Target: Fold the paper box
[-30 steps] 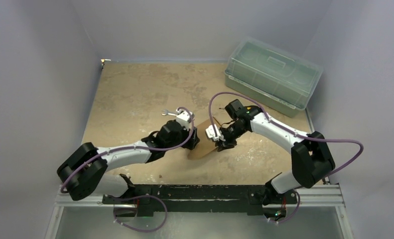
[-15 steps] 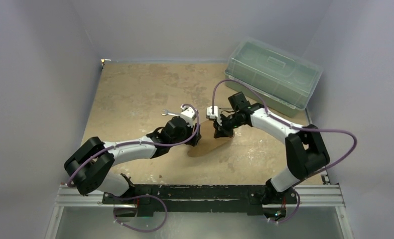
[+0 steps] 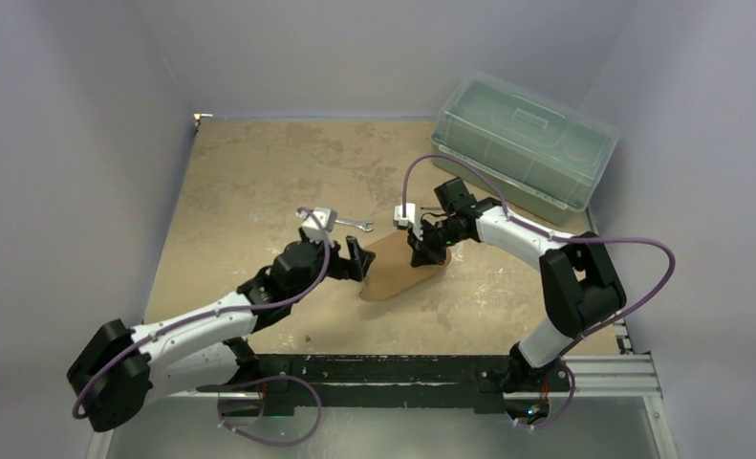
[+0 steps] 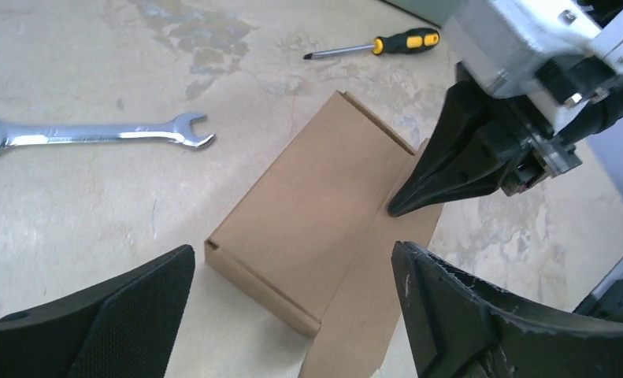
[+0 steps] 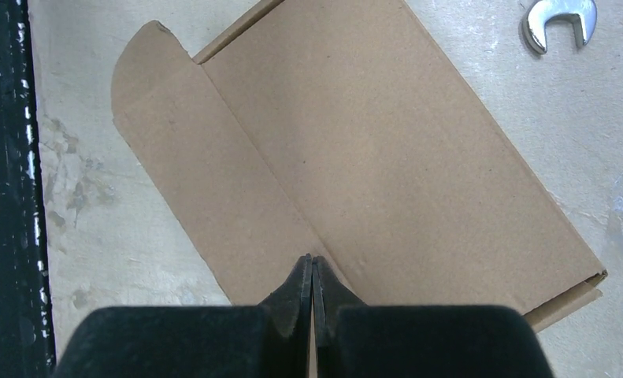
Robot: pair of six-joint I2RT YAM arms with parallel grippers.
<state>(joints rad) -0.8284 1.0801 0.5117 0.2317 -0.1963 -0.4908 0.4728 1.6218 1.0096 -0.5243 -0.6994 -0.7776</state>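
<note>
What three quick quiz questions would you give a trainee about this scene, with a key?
1. True or false: the right fingers are shut, tips on the paper box.
2. Which tool has a yellow and black handle? A hammer, B screwdriver, C pliers.
3. Fill in: the left fingers stand ____, holding nothing.
Key: 1 true; 2 B; 3 open.

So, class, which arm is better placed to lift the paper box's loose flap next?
Probably left: the left gripper is open and free, facing the paper box; the right gripper is shut, its tips down on it.
</note>
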